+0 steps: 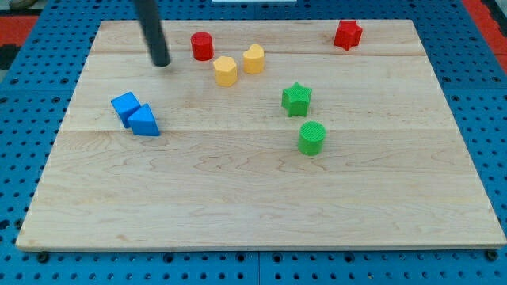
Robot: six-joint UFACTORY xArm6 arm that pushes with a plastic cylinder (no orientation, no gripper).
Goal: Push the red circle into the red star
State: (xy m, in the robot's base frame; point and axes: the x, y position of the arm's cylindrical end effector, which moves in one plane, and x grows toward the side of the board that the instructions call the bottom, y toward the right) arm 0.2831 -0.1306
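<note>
The red circle [202, 46] stands near the view's top, left of centre. The red star [347, 34] sits at the view's top right, far from the circle. My tip [161, 62] rests on the board just left of the red circle and slightly lower, a small gap between them. The rod rises up out of the view's top.
A yellow hexagon [226, 71] and a yellow heart-like block [253, 58] lie just right of the red circle, between it and the star. A green star [297, 99] and green circle [312, 138] sit centre-right. Two blue blocks [135, 113] touch at the left.
</note>
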